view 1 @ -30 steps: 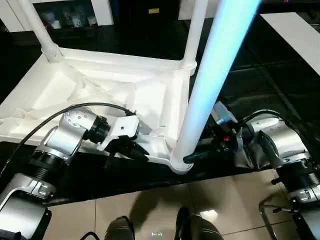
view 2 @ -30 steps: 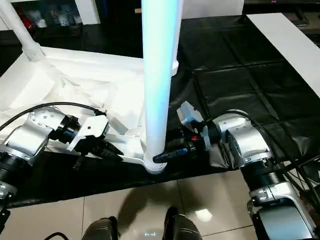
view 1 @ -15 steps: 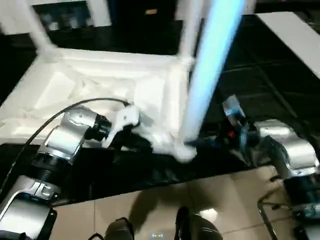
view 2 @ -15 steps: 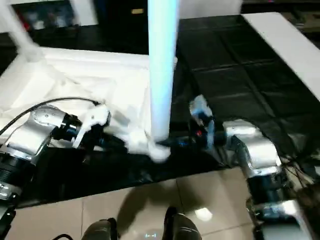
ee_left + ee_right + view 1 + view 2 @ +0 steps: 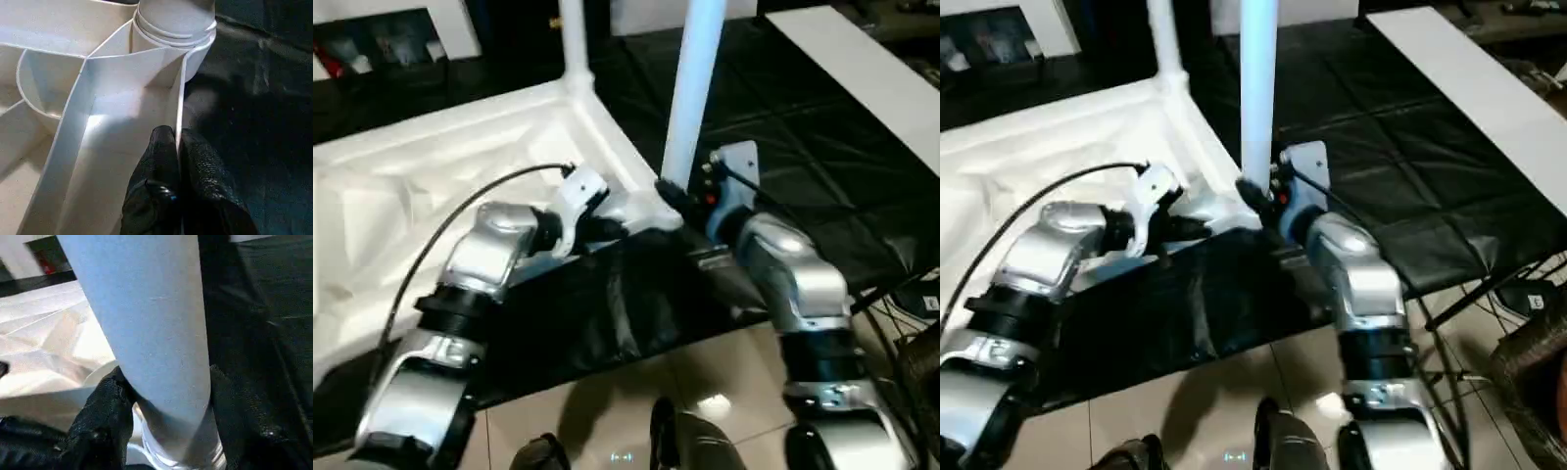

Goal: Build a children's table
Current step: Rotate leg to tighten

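Lying upside down on the black-covered tabletop (image 5: 822, 147), the children's table (image 5: 431, 186) shows its ribbed underside upward, which is the sensible way to have it, since the corner sockets then face up to take the legs. The left pincer (image 5: 178, 147) is closed on the thin outer rim wall (image 5: 180, 105) of the top just beside the near corner socket (image 5: 173, 29), one black finger on each face of the wall; I judge this grip is there to steady the top so it cannot slide or tip while the leg is worked. The right pincer (image 5: 161, 396) stands half open around the near leg (image 5: 690, 88), its fingers (image 5: 100, 416) clasping the round shaft low down, just above the socket, where a hold gives the best control for pressing or turning the leg home. That leg stands upright in the corner. A second leg (image 5: 574, 44) is already upright in the far corner socket.
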